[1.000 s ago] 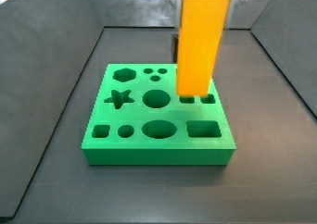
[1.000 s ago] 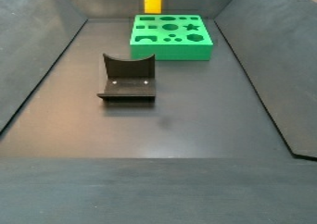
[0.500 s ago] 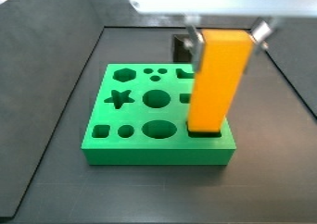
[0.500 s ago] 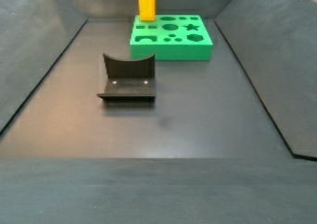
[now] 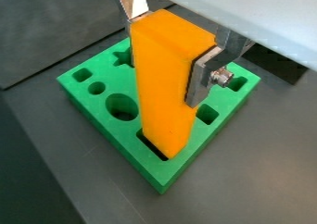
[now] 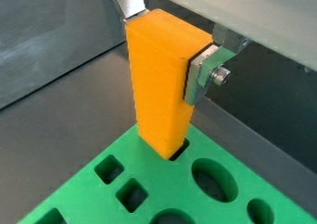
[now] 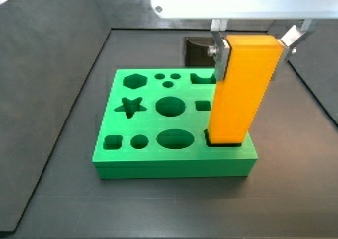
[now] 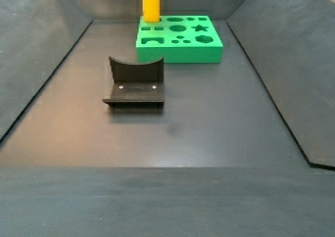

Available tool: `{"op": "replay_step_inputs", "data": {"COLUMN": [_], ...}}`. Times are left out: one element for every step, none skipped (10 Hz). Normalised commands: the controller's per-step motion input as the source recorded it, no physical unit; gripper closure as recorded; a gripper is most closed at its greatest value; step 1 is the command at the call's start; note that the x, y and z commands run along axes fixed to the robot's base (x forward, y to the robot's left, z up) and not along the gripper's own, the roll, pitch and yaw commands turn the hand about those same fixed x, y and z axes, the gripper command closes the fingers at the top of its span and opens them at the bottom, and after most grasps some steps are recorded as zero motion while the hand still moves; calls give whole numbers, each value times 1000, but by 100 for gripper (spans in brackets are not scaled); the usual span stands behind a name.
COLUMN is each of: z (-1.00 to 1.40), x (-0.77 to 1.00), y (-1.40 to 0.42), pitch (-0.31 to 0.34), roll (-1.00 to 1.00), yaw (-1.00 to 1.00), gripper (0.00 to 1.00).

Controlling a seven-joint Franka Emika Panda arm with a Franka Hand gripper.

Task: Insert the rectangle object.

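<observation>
In a wrist view the gripper (image 5: 173,38) holds the rectangle object (image 5: 168,84) upright, its silver jaws pressed against opposite sides of the block's upper end. The block's lower end sits in a rectangular slot at the near corner of the green board (image 5: 99,117), which lies on the dark worktop (image 5: 50,181). Round and angular holes show in the board's top around the block.

In a wrist view from another angle the gripper (image 6: 168,33) grips the rectangle object (image 6: 161,89) the same way, with a screw head showing on the finger (image 6: 209,68) at the block's right side. The block's lower end is just inside a slot at the far corner of the green board (image 6: 148,195).

In a side view the gripper (image 7: 254,36) comes down from above and clasps the top of the rectangle object (image 7: 242,90), which stands upright in a slot at the near right corner of the green board (image 7: 158,154). A star, a hexagon and several round holes lie to its left.

In a side view from further off, the rectangle object (image 8: 151,4) stands on the far left part of the green board (image 8: 183,40), its top cut off by the picture edge; the gripper is out of sight there. The fixture (image 8: 135,84) stands nearer, well apart from the board, on the worktop (image 8: 170,163).
</observation>
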Motion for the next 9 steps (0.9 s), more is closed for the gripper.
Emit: {"op": "replay_step_inputs", "data": {"z": [-189, -209, -291, -291, -286, -351, -397, -426, -300], "x": [-74, -9, 0, 74, 69, 60, 0, 0, 0], "y": [-149, -149, -34, 0, 0, 0, 0, -17, 0], "pitch": [0, 0, 0, 0, 9, 0, 0, -14, -114], "roll": [0, 0, -9, 0, 0, -13, -14, -17, -209], "yaw": [440, 317, 0, -289, -426, -343, -194, -151, 0], "gripper": [100, 100, 100, 100, 100, 100, 100, 100, 100]}}
